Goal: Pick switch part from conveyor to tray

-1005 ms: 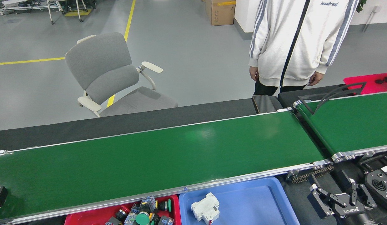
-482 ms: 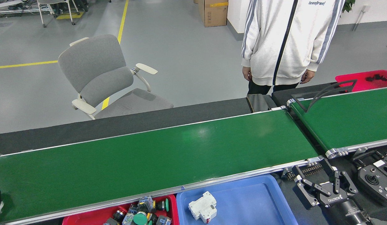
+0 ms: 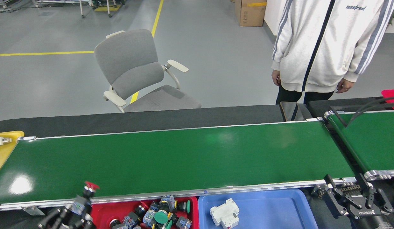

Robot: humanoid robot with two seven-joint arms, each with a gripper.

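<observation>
Grey factory floor with yellow lines lies behind the conveyor [image 3: 171, 156], whose glossy green belt runs left to right across the view between silver rails. Beyond its far rail stand a grey chair [image 3: 139, 76] and a person in a white jacket [image 3: 327, 44].

At the conveyor's near-left corner the left gripper [image 3: 76, 210] comes up from the bottom edge with its fingers [image 3: 69, 212] closed around a switch part [image 3: 85, 194], a push-button with a red mushroom cap. The part sticks out past the fingertips, long axis roughly upright and leaning slightly right, cap end uppermost and just over the near rail, body end down between the fingers.

Just below the conveyor's near rail sit a red bin [image 3: 120, 210] heaped with mixed switch parts and, beside it to the right, a blue tray [image 3: 279, 210] holding a white breaker [image 3: 224, 213]. Off the conveyor's near-right corner the right gripper [image 3: 354, 197] has its fingers spread wide, holding nothing
</observation>
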